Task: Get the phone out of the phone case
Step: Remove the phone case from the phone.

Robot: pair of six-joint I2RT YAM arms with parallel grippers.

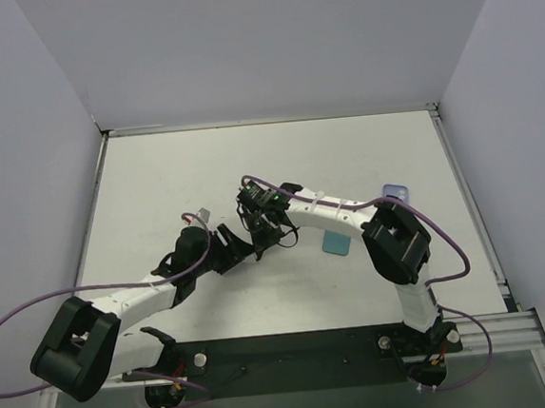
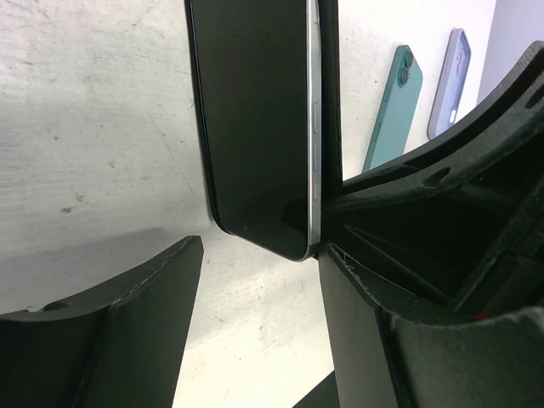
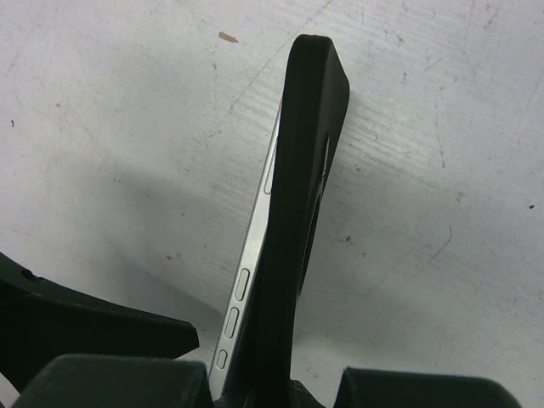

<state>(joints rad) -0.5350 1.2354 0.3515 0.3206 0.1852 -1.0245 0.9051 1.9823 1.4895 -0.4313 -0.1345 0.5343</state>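
Observation:
The phone [image 2: 255,127] has a dark screen and a silver edge [image 3: 248,272] with side buttons. It stands on edge above the table, partly peeled out of the black phone case [image 3: 297,195], whose rim [image 2: 330,85] shows behind it. My right gripper [image 3: 272,387] is shut on the lower end of the case; in the top view it [image 1: 267,229] meets the left arm mid-table. My left gripper [image 2: 259,276] is open. The phone's lower corner sits just beyond its fingertips, against the right finger [image 2: 382,340] and apart from the left finger [image 2: 127,323].
A teal phone [image 2: 393,106] [image 1: 336,243] and an empty lavender phone case lie on the white table to the right. The right gripper's black body [image 2: 442,195] crowds the left wrist view. Grey walls enclose the table.

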